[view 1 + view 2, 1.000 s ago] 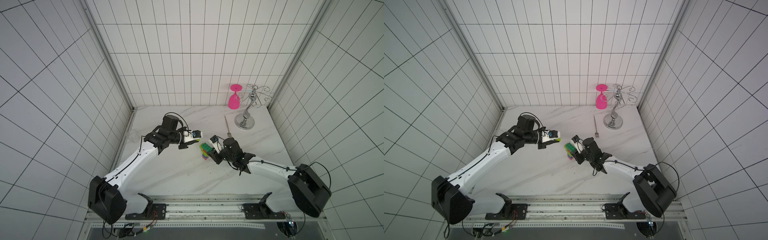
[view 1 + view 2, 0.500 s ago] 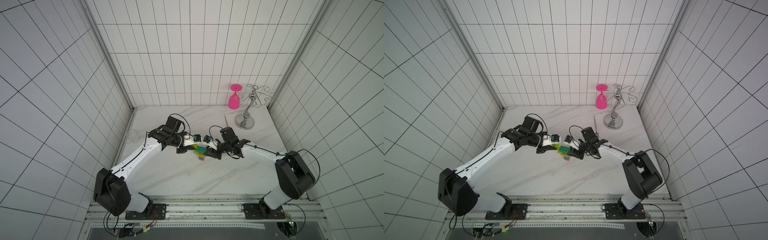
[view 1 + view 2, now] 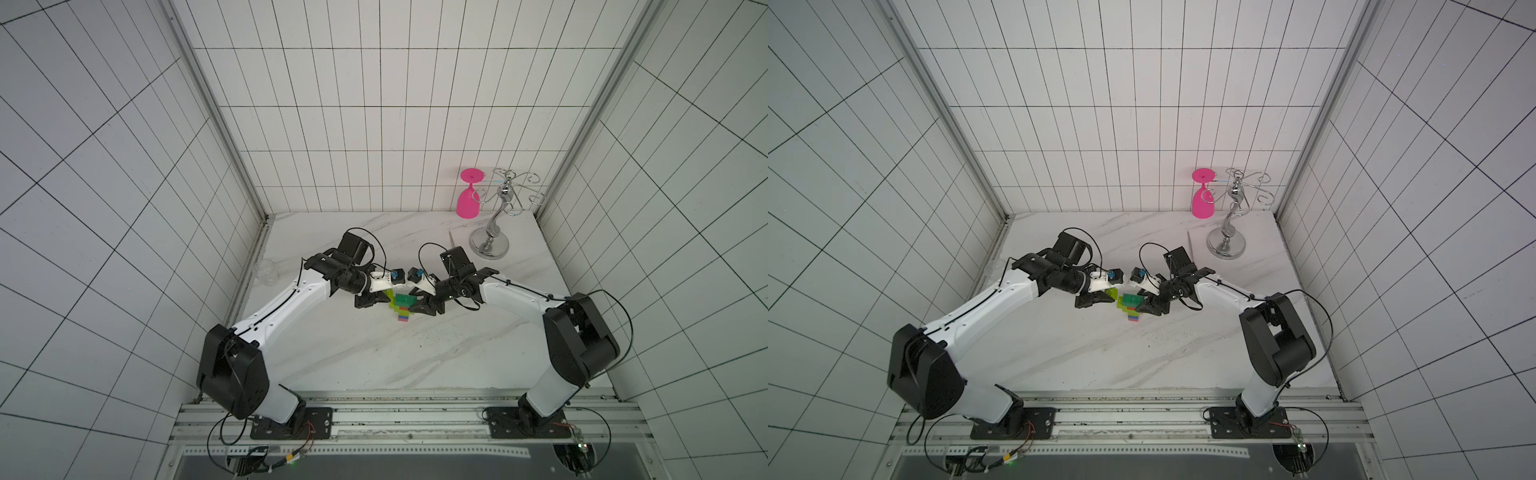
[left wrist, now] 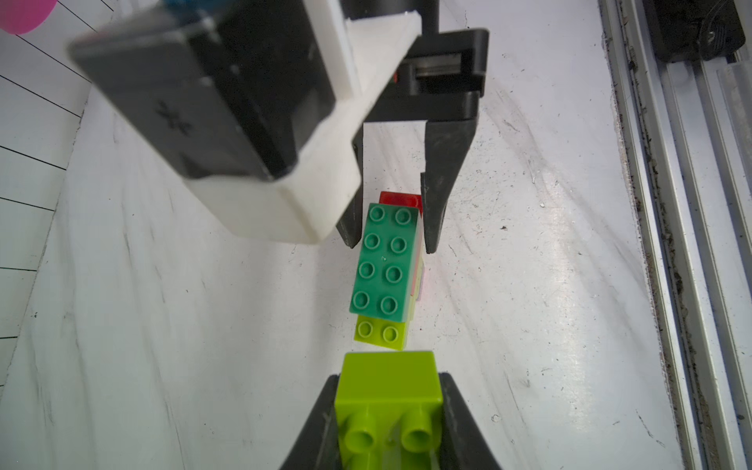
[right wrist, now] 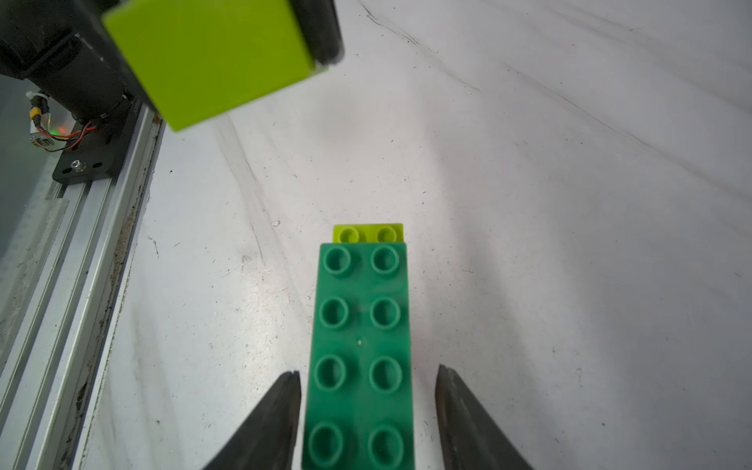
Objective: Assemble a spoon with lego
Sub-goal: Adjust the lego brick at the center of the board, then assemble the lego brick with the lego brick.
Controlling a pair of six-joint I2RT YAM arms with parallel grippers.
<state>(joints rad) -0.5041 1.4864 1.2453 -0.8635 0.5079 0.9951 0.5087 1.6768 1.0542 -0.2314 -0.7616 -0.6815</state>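
Observation:
The spoon [image 3: 402, 308] [image 3: 1131, 306] lies mid-table, a dark-green brick [image 4: 384, 264] [image 5: 360, 346] on top. A lime-green brick's studs [image 4: 380, 333] [image 5: 368, 234] jut from beneath at one end, and a red brick [image 4: 401, 200] shows at the other. Its blue-and-pink handle points to the table front. My left gripper [image 3: 377, 299] [image 4: 388, 376] is shut on a loose lime-green lego brick [image 4: 388, 390] [image 5: 211, 61], held just short of the spoon. My right gripper [image 3: 417, 309] [image 5: 366, 372] is open, astride the dark-green brick with a gap on each side.
At the back right a metal rack [image 3: 494, 232] holds an upturned pink glass [image 3: 467, 199], with a thin fork [image 3: 451, 240] lying beside its base. A clear cup [image 3: 266, 270] stands at the left wall. The arms' rail [image 3: 374, 419] runs along the table front.
Both arms have swung in to the middle, the left bringing its lime-green brick up to the spoon. The right gripper's jaws have come apart off the dark-green brick.

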